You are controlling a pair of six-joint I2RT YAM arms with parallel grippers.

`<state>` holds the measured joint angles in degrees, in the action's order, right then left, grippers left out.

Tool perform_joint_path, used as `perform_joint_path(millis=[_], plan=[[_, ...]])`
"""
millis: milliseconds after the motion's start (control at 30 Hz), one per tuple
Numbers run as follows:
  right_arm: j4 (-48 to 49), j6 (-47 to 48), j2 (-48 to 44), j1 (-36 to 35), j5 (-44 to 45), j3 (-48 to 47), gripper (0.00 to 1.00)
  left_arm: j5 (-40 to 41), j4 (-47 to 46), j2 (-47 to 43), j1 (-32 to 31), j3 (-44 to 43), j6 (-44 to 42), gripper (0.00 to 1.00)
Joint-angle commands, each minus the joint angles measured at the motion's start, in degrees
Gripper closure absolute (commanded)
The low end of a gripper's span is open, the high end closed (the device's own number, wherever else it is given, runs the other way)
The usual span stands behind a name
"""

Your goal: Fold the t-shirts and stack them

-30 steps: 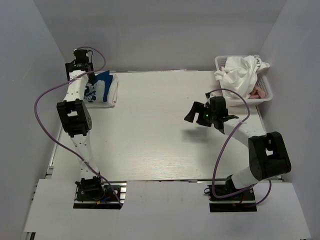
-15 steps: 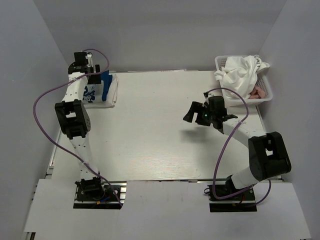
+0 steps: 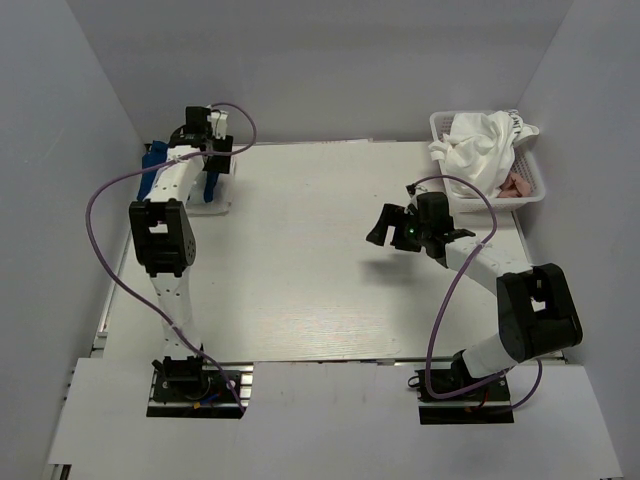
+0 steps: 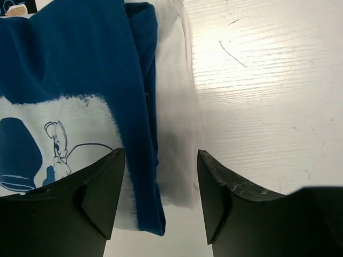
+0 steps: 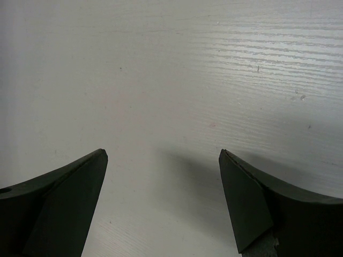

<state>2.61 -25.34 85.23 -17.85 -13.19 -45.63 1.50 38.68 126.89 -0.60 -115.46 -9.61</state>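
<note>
When viewed from above: left gripper (image 3: 210, 186) at far-left corner of table (image 3: 320, 290), over folded navy shirt (image 3: 153, 158), largely hidden by arm; right gripper (image 3: 381, 227) spread wide above mid-table, touching nothing; white shirts (image 3: 480, 140) heaped in basket (image 3: 536, 190).

Left wrist: jaws parted, holding nothing, straddling navy shirt's long folded edge, running straight away from fingers, atop folded white shirt (image 4: 174, 107); contact unclear.

Right wrist: jaws wide apart over bare table.

Over at the far right corner of the white wood-grain tabletop (image 3: 300, 260): a white mesh basket (image 3: 538, 178). Behind the tabletop, plain grey wall (image 3: 330, 70).
</note>
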Motion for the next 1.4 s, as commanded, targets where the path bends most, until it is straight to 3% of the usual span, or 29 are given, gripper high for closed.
perform_joint_path(millis=[0, 267, 467, 567, 667, 867, 933, 1000, 1033, 1067, 1367], plan=[[-0.6, 1.0, -0.1, 0.0, 0.0, 0.2, 0.10, 4.7, 0.9, 0.1, -1.0, -1.3, -0.9, 0.34], [-1.4, 1.8, 0.8, 0.2, 0.5, -0.1, 0.10, 14.8, 0.8, 2.3, -2.1, -1.8, -0.9, 0.38], [-1.5, 1.3, 2.3, 0.2, 0.2, -0.3, 0.10, 13.5, -0.5, 2.4, -2.1, -0.1, -0.9, 0.38], [-2.2, 1.2, 1.8, 0.2, 0.1, -0.4, 0.10, 10.7, 0.1, 3.6, -2.1, 0.5, -1.6, 0.42], [-1.2, 1.0, 0.0, 0.1, 0.0, 0.2, 0.10, 13.8, 0.2, 5.4, -2.1, -0.1, -1.6, 0.46], [-1.3, 1.0, -2.9, 0.2, 1.3, 1.1, 0.10, 16.3, 0.2, 6.1, -2.1, -0.9, -1.6, 0.62], [-1.1, 1.0, -3.1, 0.2, 1.9, 1.6, 0.10, 16.3, 0.2, 6.1, -2.1, -0.9, -1.6, 0.62], [-1.2, 1.0, -3.4, 0.1, 2.5, 2.1, 0.10, 15.7, 0.2, 6.1, -2.1, -0.9, -1.6, 0.79], [-1.1, 1.1, -3.7, 0.1, 2.6, 2.2, 0.10, 15.1, 0.2, 6.1, -2.1, -0.9, -1.6, 0.94], [-1.2, 0.9, -3.8, 0.2, 2.7, 2.3, 0.10, 15.1, -0.4, 6.1, -2.1, -0.9, -1.6, 1.00], [-1.3, 0.8, -5.1, 0.2, 3.4, 3.3, 0.10, -0.1, -2.3, -3.6, -2.7, 2.7, 1.2, 1.00]])
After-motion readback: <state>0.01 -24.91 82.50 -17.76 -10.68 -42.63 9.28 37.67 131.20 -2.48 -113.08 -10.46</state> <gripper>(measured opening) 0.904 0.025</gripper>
